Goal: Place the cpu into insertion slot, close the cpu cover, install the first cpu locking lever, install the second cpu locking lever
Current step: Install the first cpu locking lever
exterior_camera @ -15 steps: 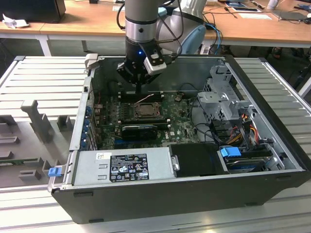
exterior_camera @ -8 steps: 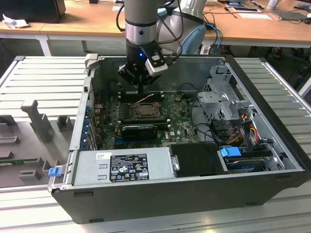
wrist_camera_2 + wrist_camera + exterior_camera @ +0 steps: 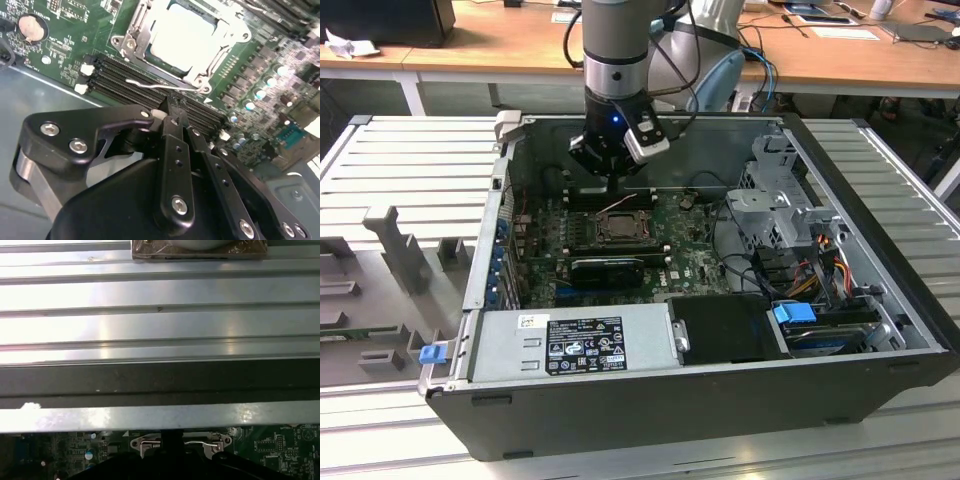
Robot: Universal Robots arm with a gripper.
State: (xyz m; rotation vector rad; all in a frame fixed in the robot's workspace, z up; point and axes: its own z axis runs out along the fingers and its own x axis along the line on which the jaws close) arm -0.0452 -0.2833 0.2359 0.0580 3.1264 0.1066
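In the second wrist view the cpu [image 3: 187, 37] lies flat in the socket with its pale top showing. The grey cpu cover [image 3: 131, 42] lies folded down around it. A thin wire locking lever [image 3: 150, 85] runs along the socket's near edge, standing slightly off the board. My gripper [image 3: 172, 107] is shut, with nothing between its black fingers, and its tips sit just beside that lever's end. In the exterior view the gripper [image 3: 610, 172] hangs inside the open computer case, just behind the insertion slot [image 3: 620, 228]. The first wrist view catches the socket's metal edge [image 3: 180, 442].
Long black memory slots [image 3: 120, 80] lie between my fingers and the socket. A coin battery [image 3: 31, 27] sits on the green board. The power supply [image 3: 575, 340], the drive cage [image 3: 770, 200] and cables [image 3: 810, 270] crowd the case. The case wall [image 3: 160, 380] stands close.
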